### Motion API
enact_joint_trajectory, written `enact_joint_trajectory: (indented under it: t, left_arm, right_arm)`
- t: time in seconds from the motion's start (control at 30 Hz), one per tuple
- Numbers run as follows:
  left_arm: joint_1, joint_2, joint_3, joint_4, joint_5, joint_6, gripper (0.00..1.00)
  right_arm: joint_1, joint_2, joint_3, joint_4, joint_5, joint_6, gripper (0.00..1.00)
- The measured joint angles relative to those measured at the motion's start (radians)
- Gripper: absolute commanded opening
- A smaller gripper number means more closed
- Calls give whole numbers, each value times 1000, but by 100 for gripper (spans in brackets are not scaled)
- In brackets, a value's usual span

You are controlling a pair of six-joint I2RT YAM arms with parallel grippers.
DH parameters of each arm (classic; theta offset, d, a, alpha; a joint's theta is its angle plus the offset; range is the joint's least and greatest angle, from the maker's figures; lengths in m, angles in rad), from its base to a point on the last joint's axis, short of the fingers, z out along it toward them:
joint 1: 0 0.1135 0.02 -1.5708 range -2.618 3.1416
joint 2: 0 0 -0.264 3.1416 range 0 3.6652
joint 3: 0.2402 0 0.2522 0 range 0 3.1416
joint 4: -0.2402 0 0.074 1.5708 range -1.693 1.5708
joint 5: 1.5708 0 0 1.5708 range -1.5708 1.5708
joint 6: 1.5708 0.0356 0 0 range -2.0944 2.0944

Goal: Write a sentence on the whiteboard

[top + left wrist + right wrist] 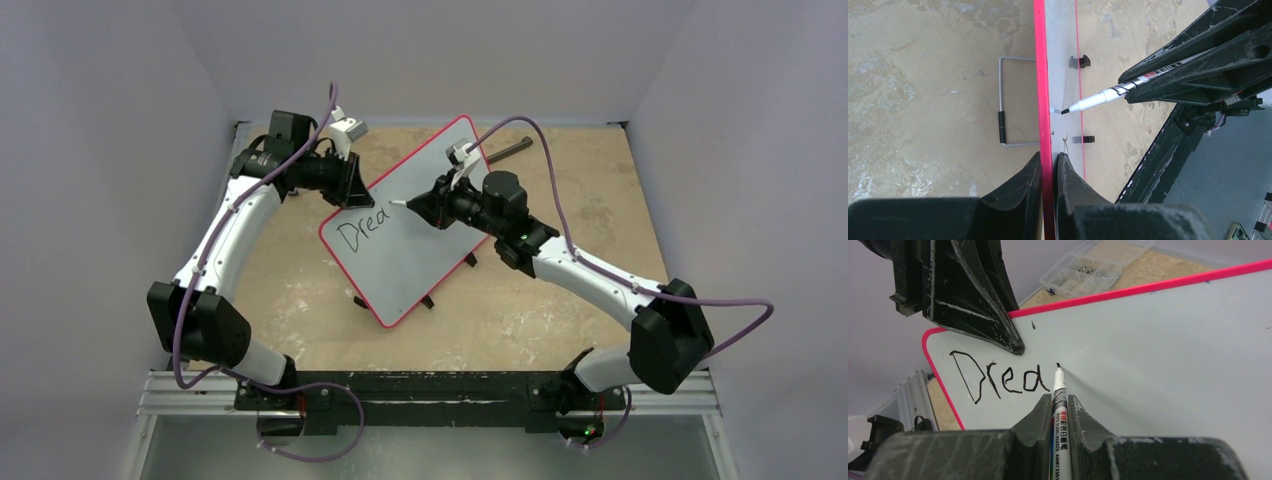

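The right gripper point(418, 206) holds a marker point(399, 204) at the whiteboard point(425, 265) beside the sentence point(362, 228), reading "Drea".

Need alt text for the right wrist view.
The right hand grips a white marker pen, tip at the red-rimmed white whiteboard just after black handwritten letters "Drea". The left hand clamps the board's upper edge.

A robotics lab test cell: plain pale walls point(100, 150) box in a scuffed beige desk point(560, 310) on three sides. Both robot arms point(235, 225) are bolted to an aluminium rail point(190, 392) at its near edge, and a clear box of small hardware point(1098, 262) sits towards its far edge.
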Motion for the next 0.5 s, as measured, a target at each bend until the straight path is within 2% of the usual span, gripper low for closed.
enact_joint_trajectory:
  t: [0.5]
  left_arm:
    - [0, 0, 0, 0, -5, 0, 0]
  right_arm:
    - [1, -24, -57, 6, 10, 1, 0]
